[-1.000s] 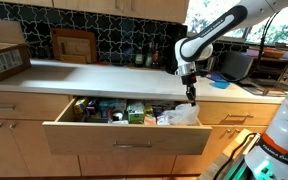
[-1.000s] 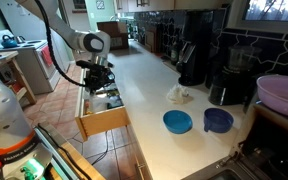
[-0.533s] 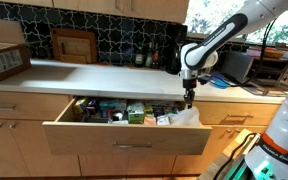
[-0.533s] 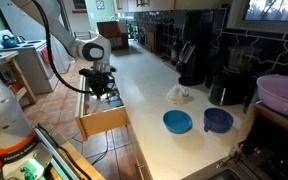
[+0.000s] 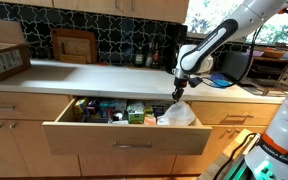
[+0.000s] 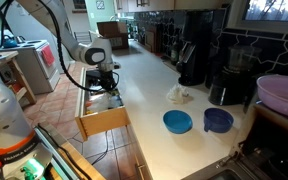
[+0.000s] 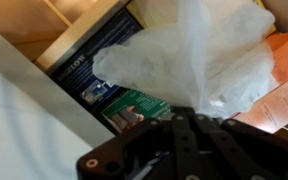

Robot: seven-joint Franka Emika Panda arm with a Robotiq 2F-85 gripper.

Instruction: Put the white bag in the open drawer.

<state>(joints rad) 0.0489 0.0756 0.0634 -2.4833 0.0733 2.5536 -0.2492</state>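
The gripper (image 5: 179, 96) pinches the white bag (image 5: 180, 115) inside the open drawer (image 5: 124, 138) among packets (image 5: 135, 115).

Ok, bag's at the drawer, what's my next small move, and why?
Probably open the pincer: the white bag already sits inside the open drawer, with only its top drawn up into the pincer, so letting go should drop it in.

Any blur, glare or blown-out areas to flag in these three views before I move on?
Wrist view: soft all over; the white bag is washed pale with little fold detail, and the gripper is a dark, unfocused mass, so the jaws cannot be read. In both exterior views a window glares at the upper right; the drawer interior looks dim in an exterior view.
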